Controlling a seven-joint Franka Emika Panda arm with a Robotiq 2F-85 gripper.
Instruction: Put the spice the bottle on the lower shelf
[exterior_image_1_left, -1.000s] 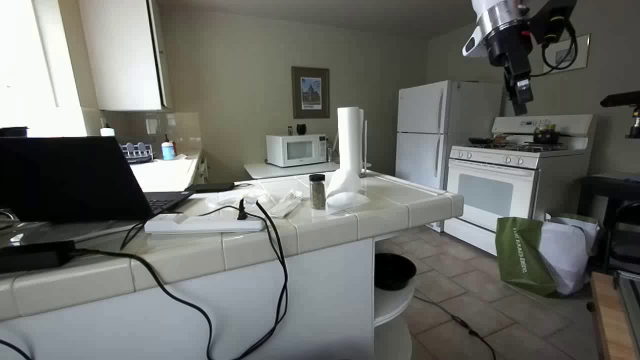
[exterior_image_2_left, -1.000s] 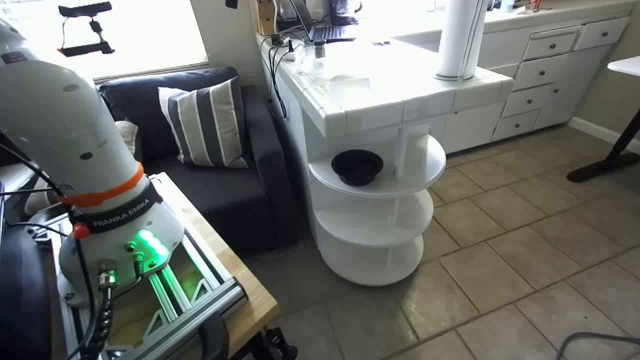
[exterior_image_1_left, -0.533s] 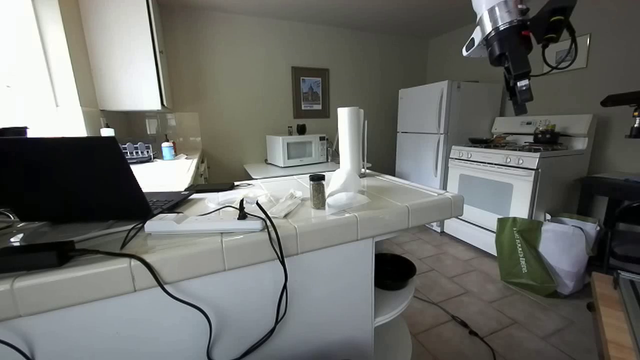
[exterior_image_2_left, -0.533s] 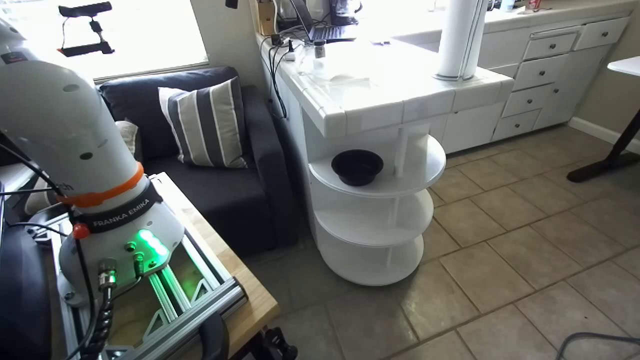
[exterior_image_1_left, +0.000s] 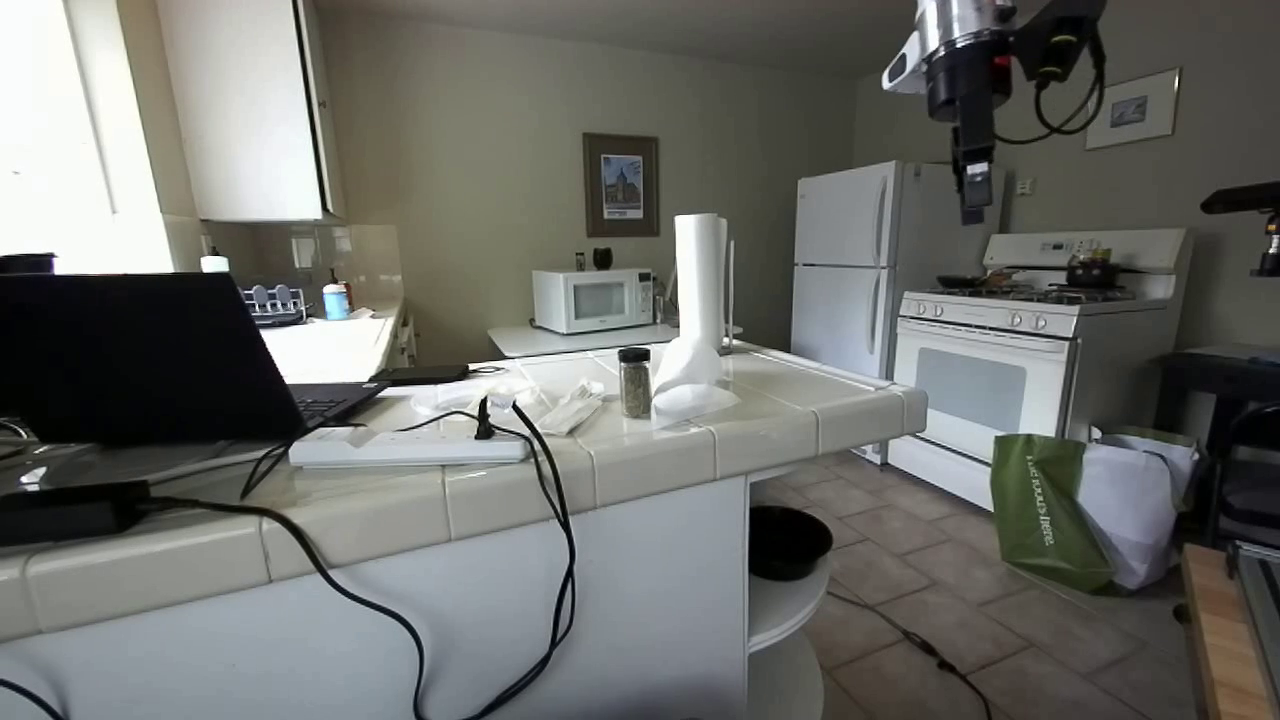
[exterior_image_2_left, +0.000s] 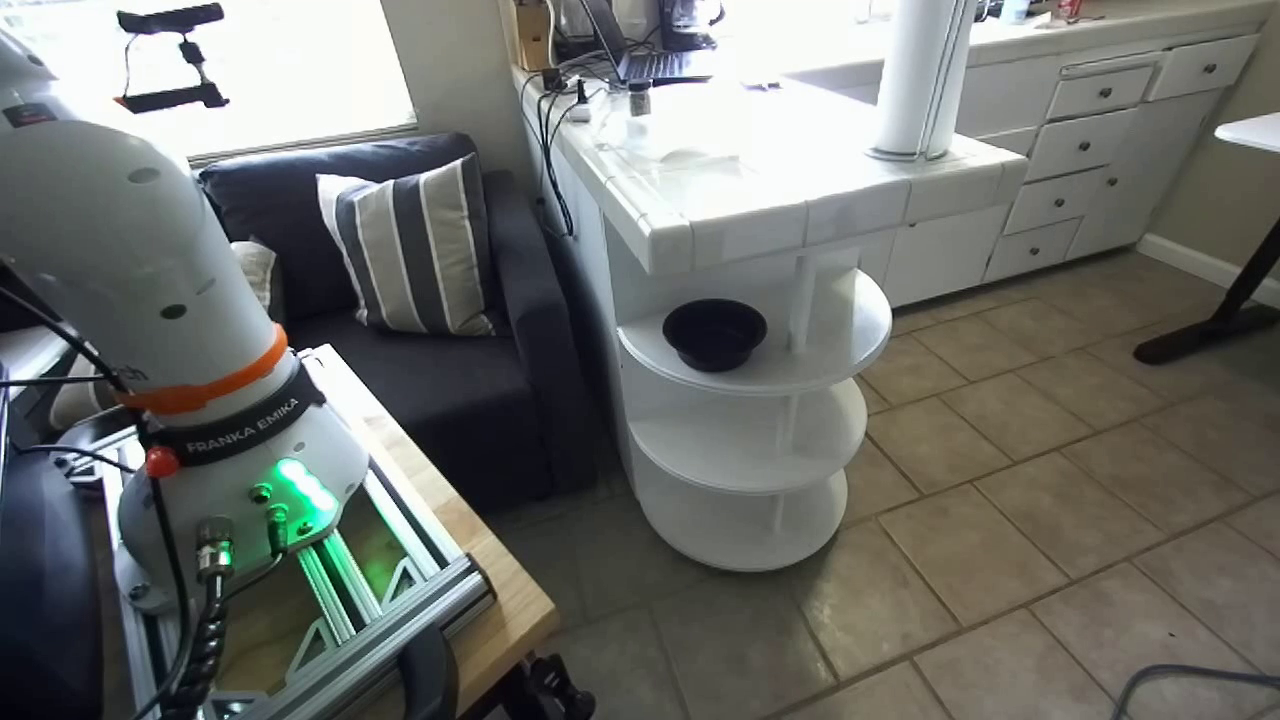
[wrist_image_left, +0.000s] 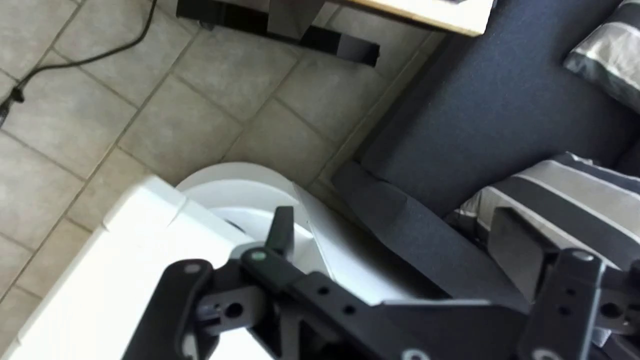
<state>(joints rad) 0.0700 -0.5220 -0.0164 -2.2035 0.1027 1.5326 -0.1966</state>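
Pincer (exterior_image_1_left: 973, 197), spread wide, hangs higher than and well apart from the spice bottle (exterior_image_1_left: 635, 385) upright on the countertop (exterior_image_1_left: 785, 385).

The window (exterior_image_2_left: 290, 60) is blown out, glare whitens the countertop (exterior_image_2_left: 780, 150), and floor (exterior_image_2_left: 600, 590) beside the sofa (exterior_image_2_left: 430, 390) is dim.

Wall (exterior_image_1_left: 460, 170): plain, beige-grey; framed picture (exterior_image_1_left: 621, 186), upper centre.
Window (exterior_image_2_left: 310, 60): upper left in both exterior views, glare white.
Floor (exterior_image_2_left: 1020, 530): tan tile, darker joints, lower right in an exterior view.
Sofa (exterior_image_2_left: 460, 390): dark, left of centre; striped pillow (exterior_image_2_left: 415, 250) on it.
Fridge (exterior_image_1_left: 840, 240): white, right of centre; stove (exterior_image_1_left: 980, 375) to its right.
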